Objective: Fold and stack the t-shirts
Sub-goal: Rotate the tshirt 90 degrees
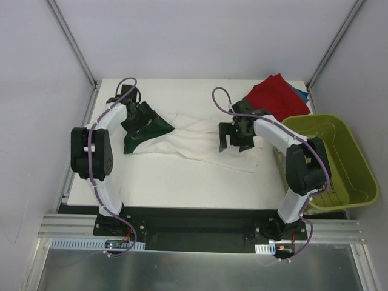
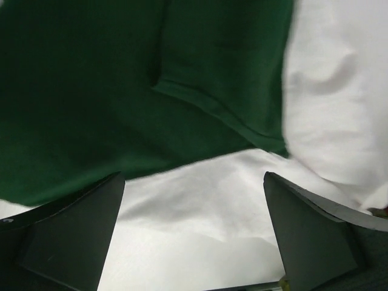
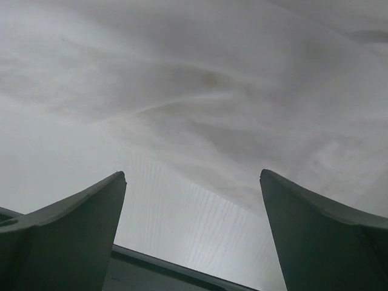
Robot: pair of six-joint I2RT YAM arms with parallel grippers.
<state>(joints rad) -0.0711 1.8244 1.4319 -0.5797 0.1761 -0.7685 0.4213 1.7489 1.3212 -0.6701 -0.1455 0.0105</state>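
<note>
A cream-white t-shirt (image 1: 194,140) with dark green sleeves (image 1: 151,127) lies crumpled across the middle of the table. My left gripper (image 1: 138,123) is open, directly over its green sleeve end; the left wrist view shows green cloth (image 2: 121,79) and white cloth (image 2: 200,200) between the spread fingers. My right gripper (image 1: 233,140) is open over the shirt's right end; the right wrist view shows the white cloth's edge and bare table top between its fingers. A folded red t-shirt (image 1: 276,97) lies on a teal-blue one (image 1: 301,93) at the back right corner.
An olive-green plastic basket (image 1: 330,160) stands off the table's right edge, beside the right arm. The table's white top (image 1: 182,182) is bordered by grey walls and metal posts at the back corners.
</note>
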